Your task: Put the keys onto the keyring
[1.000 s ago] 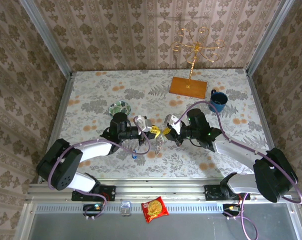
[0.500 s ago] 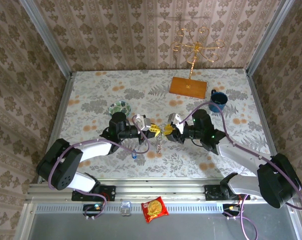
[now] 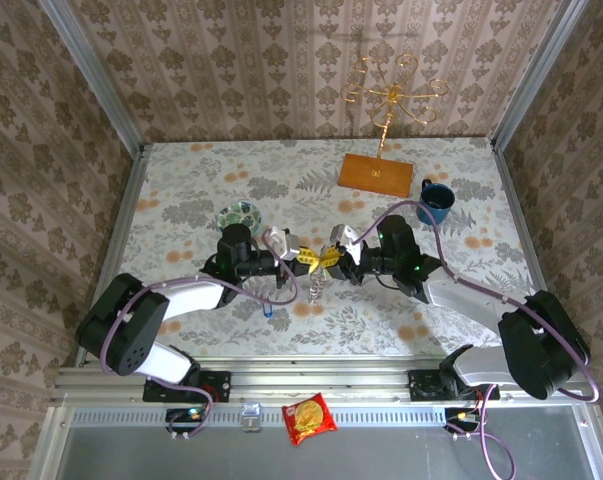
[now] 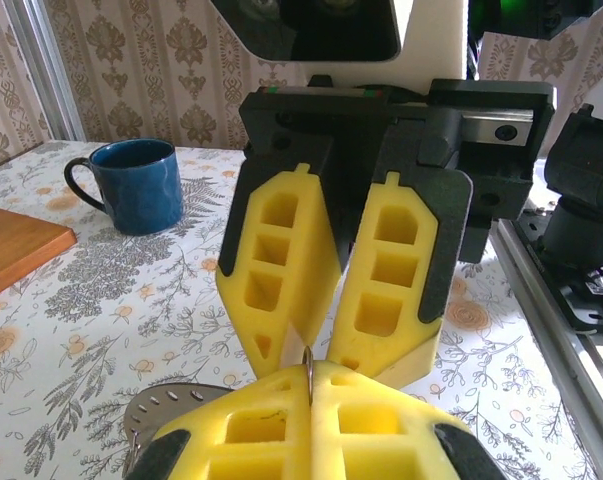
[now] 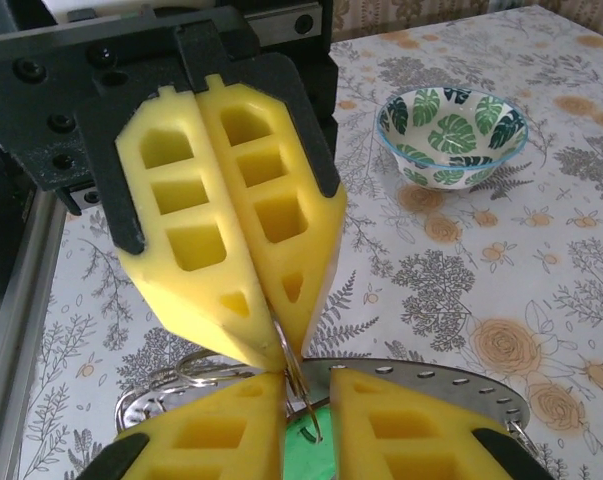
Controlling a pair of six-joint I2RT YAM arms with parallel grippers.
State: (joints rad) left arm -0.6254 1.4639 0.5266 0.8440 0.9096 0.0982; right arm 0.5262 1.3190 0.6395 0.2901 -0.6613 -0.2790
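Near the middle of the floral table point(image 3: 181, 180), the two grippers met tip to tip. The left gripper point(image 5: 278, 340) was pinched tight on a thin wire loop of the keyring point(image 5: 451, 388), whose flat grey rim sat just below both sets of fingers. The right gripper point(image 4: 316, 342) faced it from the right, its jaws only narrowly parted. The green key point(image 5: 308, 445) hung below its fingers. The blue key point(image 3: 268, 310) lay on the table to the near left, apart from both grippers.
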